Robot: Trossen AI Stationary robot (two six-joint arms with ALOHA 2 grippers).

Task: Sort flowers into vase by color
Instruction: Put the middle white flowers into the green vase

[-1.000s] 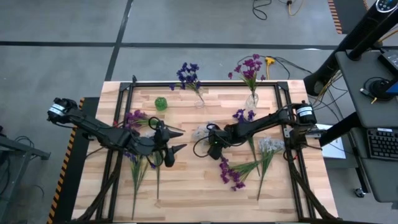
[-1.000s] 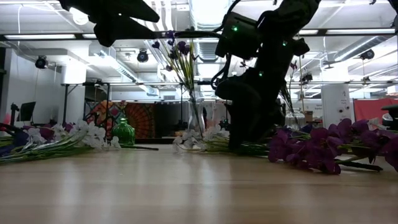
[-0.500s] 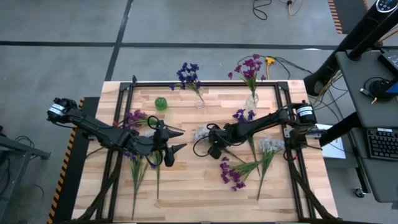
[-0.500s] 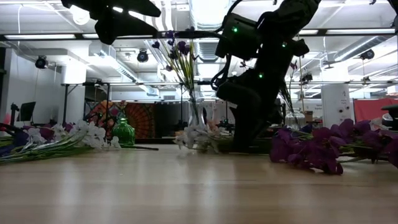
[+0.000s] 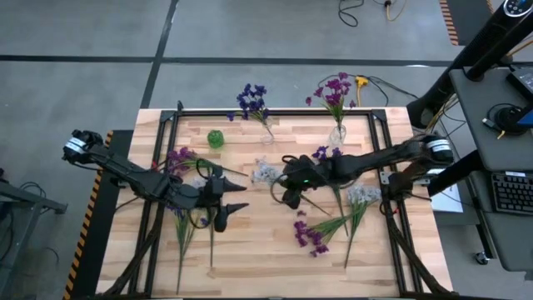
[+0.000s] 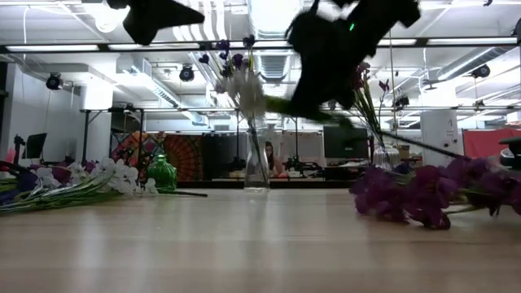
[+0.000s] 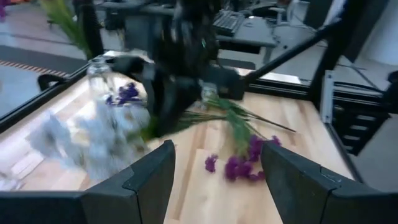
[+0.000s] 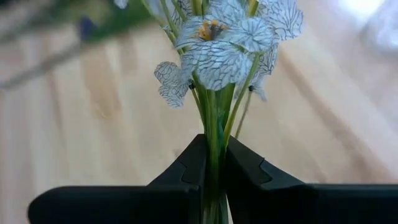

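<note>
While the left gripper [image 5: 233, 195] hangs half open over the middle of the wooden worktop [image 5: 250, 258], loose long-stemmed purple flowers [image 5: 310, 235] lie near the front edge. More purple and white flowers [image 5: 185, 218] lie by the left edge. The right gripper [image 8: 211, 171] is up in the air mid-worktop, its two fingers pinched on the green stems of a pale white-blue veined flower sprig [image 8: 219, 46]. By the back edge stand a clear glass vase with dark blue flowers [image 5: 254, 104], a clear glass vase with magenta flowers [image 5: 335, 96] and a small green vase [image 5: 216, 138].
</note>
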